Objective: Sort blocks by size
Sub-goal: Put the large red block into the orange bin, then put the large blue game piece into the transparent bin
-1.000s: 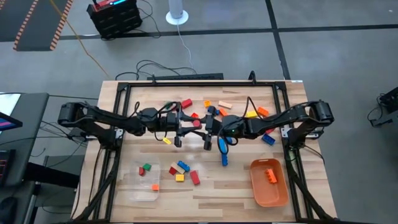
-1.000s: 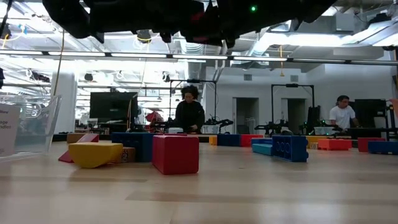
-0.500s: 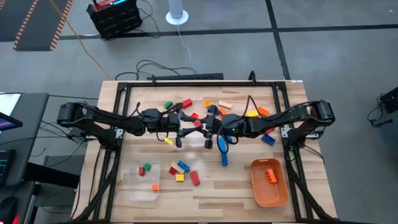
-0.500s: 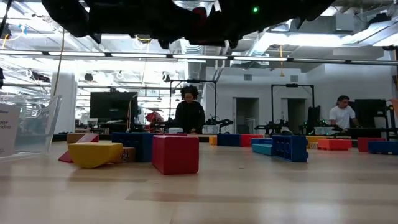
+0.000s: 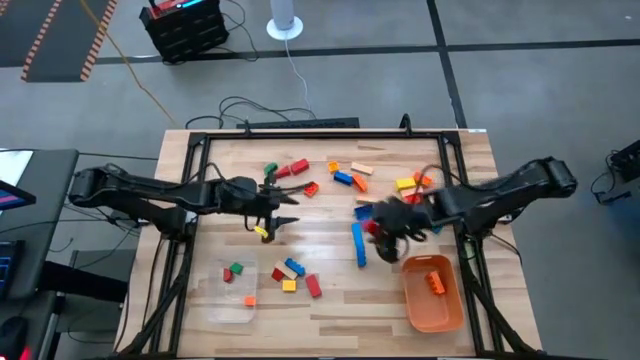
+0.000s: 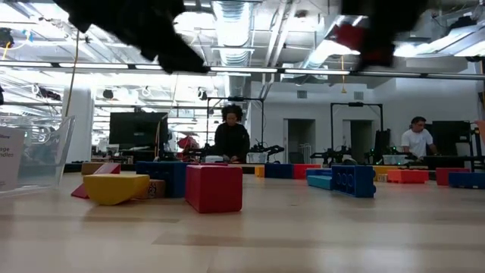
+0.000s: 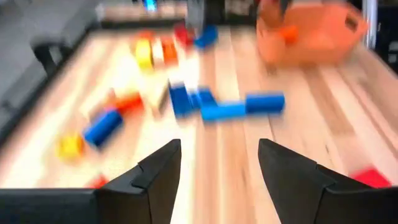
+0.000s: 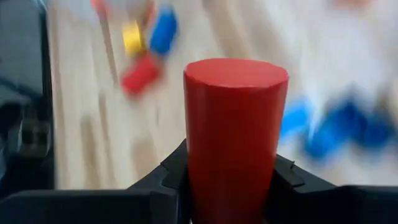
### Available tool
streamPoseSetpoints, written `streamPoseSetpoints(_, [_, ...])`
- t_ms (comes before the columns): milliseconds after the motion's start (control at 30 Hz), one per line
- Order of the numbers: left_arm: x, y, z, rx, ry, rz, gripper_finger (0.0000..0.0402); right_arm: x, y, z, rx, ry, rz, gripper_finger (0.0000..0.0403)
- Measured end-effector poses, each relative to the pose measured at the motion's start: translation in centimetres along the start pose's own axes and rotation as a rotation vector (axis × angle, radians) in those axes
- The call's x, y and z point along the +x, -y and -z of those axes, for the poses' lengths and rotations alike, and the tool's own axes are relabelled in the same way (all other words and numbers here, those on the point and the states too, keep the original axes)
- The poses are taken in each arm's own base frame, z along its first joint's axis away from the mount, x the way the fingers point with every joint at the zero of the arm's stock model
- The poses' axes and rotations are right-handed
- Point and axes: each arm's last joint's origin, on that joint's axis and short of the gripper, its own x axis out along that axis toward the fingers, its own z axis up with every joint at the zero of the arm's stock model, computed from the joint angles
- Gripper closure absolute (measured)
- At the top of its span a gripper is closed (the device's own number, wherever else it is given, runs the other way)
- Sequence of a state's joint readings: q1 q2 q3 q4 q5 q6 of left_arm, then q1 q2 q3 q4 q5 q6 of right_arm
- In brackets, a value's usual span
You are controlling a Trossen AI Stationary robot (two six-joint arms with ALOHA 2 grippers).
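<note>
The right gripper (image 8: pixel 231 186) is clamped on a red block (image 8: pixel 235 134), which fills the middle of the right wrist view between the two dark fingers; from above, this gripper (image 5: pixel 388 240) hangs over the right half of the worktop (image 5: pixel 330 300), just beside the far-left corner of the orange tray (image 5: pixel 432 295). The left gripper (image 7: pixel 217 168) has its fingers spread apart with nothing between them, over the left middle of the worktop.

Along the near edge, a clear plastic tray (image 5: pixel 222 290) at the left holds a green, a red and an orange block. Just right of it, a loose cluster (image 5: pixel 294 277) of red, blue and yellow blocks lies on bare wood. The orange tray near the right corner holds one orange block (image 5: pixel 436 282). A long blue bar (image 5: pixel 358 244) lies near the centre. Further back, more blocks (image 5: pixel 345 175) in red, green, orange, blue, yellow and tan are scattered toward the far edge.

The worktop is pale wooden planking inside a black metal frame. Beyond it is grey floor with cables. In the low view the room is a bright workshop with ceiling lights, monitors and two people (image 6: pixel 230 140) at benches.
</note>
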State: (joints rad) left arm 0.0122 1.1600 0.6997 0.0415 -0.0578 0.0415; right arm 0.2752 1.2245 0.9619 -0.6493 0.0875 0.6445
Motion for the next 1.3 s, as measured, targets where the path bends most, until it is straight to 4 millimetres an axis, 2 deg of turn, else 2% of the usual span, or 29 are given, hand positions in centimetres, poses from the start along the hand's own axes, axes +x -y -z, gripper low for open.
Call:
streamPoseSetpoints(167, [0.0,1.2,1.0,-0.050,-0.103,0.042,0.0192,-1.0,-2.8,4.8,0.150,-0.203,0.029,0.0259])
streamPoseSetpoints(333, [-0.1,1.9,1.1,-0.052,-0.106,0.059,0.0192,-0.9,-5.0,8.7,0.240,-0.315,0.105,0.0259])
streamPoseSetpoints(500, [-0.1,1.9,1.5,-0.070,-0.153,0.050,0.0192,0.3,-6.4,11.9,0.361,-0.435,0.231,0.0259])
streamPoseSetpoints(667, [-0.2,1.8,2.0,-0.039,-0.202,0.027,0.0192,2.1,-6.8,13.7,0.364,-0.518,0.343,0.0252])
streamPoseSetpoints(833, [-0.3,1.9,2.4,0.026,-0.244,0.036,0.0192,2.1,-6.6,13.6,0.437,-0.601,0.373,0.0124])
streamPoseSetpoints(933, [-0.4,2.4,2.6,0.082,-0.262,0.063,0.0192,0.4,-6.5,12.4,0.493,-0.595,0.390,0.0076])
streamPoseSetpoints(1033, [-0.2,3.5,2.9,0.157,-0.276,0.128,0.0192,-1.8,-7.0,10.6,0.491,-0.533,0.391,0.0065])
streamPoseSetpoints(1167, [0.3,4.8,3.3,0.209,-0.321,0.176,0.0192,-4.3,-7.5,7.7,0.380,-0.353,0.406,0.0076])
streamPoseSetpoints(1300, [1.4,5.4,3.6,0.217,-0.438,0.187,0.0192,-4.2,-7.2,5.0,0.216,-0.093,0.431,0.0086])
